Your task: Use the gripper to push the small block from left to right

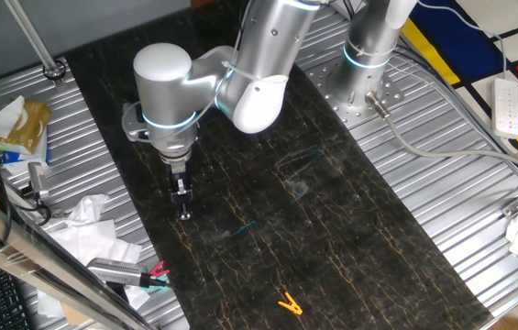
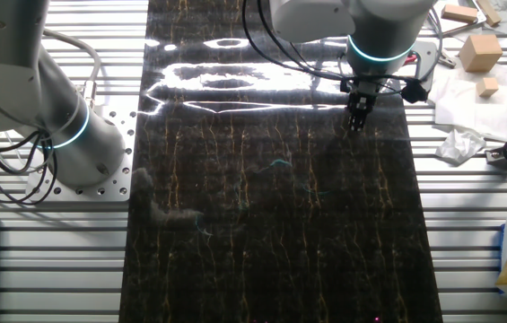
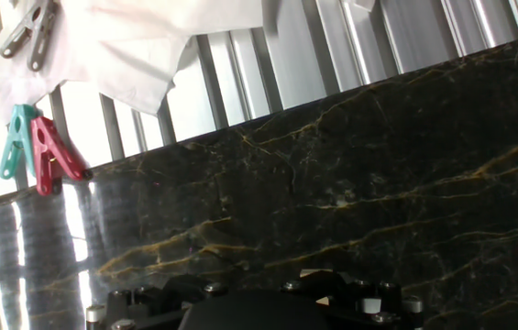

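My gripper (image 1: 184,211) points straight down at the left side of the dark marbled mat (image 1: 332,229), its narrow black fingers together with the tip at or just above the surface. From the other side the gripper (image 2: 355,122) stands near the mat's right edge, under the cyan ring (image 2: 379,56). In the hand view only the dark hand body (image 3: 259,312) fills the bottom edge. A pale tan sliver (image 3: 314,272) peeks out beside it, possibly the small block. The small block cannot be made out in either fixed view.
A yellow-orange clip (image 1: 288,303) lies on the mat's near end. Red and teal clips (image 3: 43,151) and white cloth (image 3: 130,46) lie on the slatted table beside the mat. The second arm's base (image 1: 364,87) stands at the far right. Larger wooden cubes (image 2: 479,51) sit off the mat.
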`<action>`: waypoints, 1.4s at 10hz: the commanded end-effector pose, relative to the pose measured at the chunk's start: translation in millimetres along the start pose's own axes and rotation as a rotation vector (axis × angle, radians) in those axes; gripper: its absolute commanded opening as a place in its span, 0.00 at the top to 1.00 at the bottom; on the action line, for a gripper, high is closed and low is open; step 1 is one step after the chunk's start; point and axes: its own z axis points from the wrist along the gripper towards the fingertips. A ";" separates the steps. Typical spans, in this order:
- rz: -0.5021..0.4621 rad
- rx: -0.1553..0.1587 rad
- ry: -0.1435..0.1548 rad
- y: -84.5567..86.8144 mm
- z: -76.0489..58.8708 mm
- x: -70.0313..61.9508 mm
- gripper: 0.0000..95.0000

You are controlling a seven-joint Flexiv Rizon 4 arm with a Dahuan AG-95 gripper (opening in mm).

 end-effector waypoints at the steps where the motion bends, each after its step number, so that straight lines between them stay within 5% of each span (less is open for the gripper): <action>1: 0.000 0.005 0.001 -0.1 0.6 0.0 0.20; 4: -0.001 0.002 0.000 0.0 1.1 0.2 0.20; 5: 0.000 0.001 0.000 0.5 1.3 0.6 0.00; 14: 0.031 -0.009 -0.001 9.8 1.1 3.5 0.00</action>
